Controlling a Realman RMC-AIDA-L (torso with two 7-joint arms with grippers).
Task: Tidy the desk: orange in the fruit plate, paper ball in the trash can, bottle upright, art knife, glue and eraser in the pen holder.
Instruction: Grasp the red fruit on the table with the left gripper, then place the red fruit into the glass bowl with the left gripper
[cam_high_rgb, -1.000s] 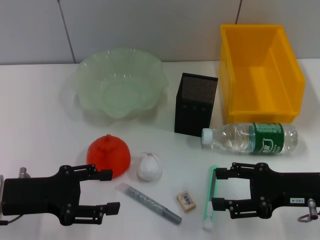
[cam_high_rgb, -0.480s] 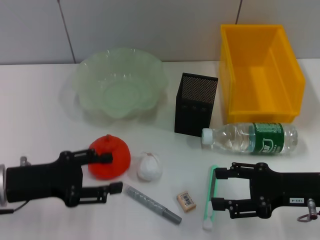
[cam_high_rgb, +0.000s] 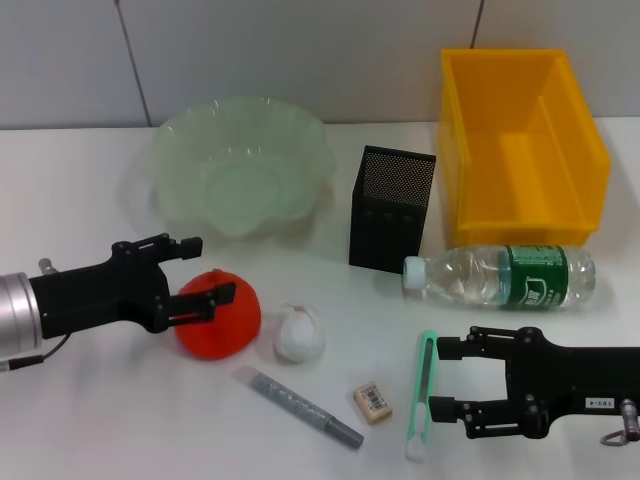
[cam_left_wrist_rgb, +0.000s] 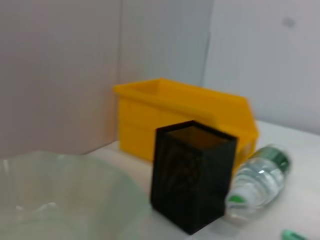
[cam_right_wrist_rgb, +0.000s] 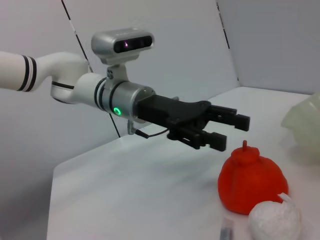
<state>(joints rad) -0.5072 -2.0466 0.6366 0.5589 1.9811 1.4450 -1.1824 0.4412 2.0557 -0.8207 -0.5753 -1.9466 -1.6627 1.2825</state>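
One arm active: left gripper, jaws open, has moved from front-left edge to above orange; descent and grasp pending. Right gripper open, parked front-right.

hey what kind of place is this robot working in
Probably a lab desk staged for tidying practice: a white tabletop against plain wall panels, with a black mesh pen holder and a yellow plastic bin.

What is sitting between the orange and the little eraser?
In the head view, the white paper ball lies just beside the orange, and the grey glue stick stretches across the table before the eraser.
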